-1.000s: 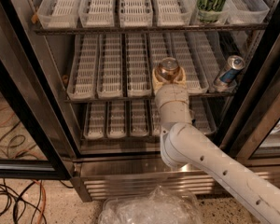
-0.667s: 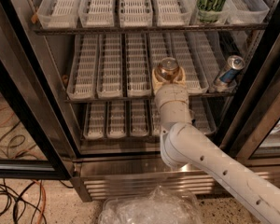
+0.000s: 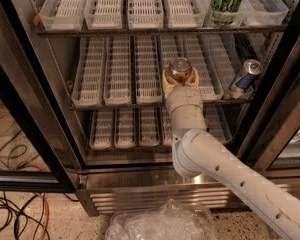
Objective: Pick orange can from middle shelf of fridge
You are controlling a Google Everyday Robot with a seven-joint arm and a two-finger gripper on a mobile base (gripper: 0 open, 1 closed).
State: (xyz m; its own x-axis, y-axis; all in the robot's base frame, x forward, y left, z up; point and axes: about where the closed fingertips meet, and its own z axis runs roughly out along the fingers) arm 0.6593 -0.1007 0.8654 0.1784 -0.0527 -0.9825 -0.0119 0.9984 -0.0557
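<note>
The orange can (image 3: 180, 67) is a short copper can with a silver top, at the front of the middle shelf (image 3: 121, 84) of the fridge (image 3: 25, 99). My gripper (image 3: 180, 78) reaches in from the lower right on a white arm. Its tan fingers (image 3: 166, 80) sit tight against both sides of the can, shut on it. The can stands upright over a white lane tray, right of the shelf's centre. Its lower part is hidden by the gripper.
A slim blue-and-silver can (image 3: 245, 76) leans at the right end of the middle shelf. A tall green-and-black can (image 3: 228, 2) stands on the top shelf. A crumpled clear plastic bag (image 3: 162, 225) lies on the floor, with cables (image 3: 17, 216) at the lower left. Black door frames flank the opening.
</note>
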